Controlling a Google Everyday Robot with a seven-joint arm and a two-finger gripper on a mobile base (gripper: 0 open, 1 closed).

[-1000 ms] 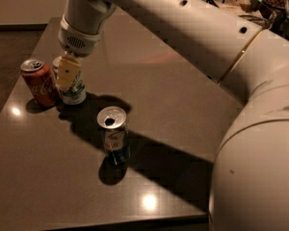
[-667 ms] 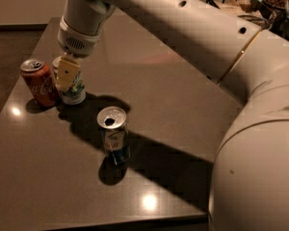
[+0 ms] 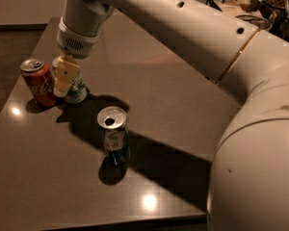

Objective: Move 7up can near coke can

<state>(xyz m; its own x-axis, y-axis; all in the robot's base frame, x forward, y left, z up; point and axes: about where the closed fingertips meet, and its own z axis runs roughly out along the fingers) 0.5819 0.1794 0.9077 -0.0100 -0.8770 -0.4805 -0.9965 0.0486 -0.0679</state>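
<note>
The 7up can (image 3: pixel 77 91), white with green markings, stands on the dark table (image 3: pixel 183 105) at the left, just right of the coke can (image 3: pixel 38 83), which is red with a silver top. The two cans are a small gap apart. My gripper (image 3: pixel 67 78) comes down from the arm above and is open around the 7up can. One cream finger (image 3: pixel 65 77) lies across the can's front-left side; the other finger is hidden behind the can. The can's base rests on the table.
A slimmer silver-and-blue can (image 3: pixel 113 134) with an open top stands nearer the front, to the right of the two cans. My arm (image 3: pixel 192 42) spans the right side of the view. A wire basket (image 3: pixel 226 1) is at the back right.
</note>
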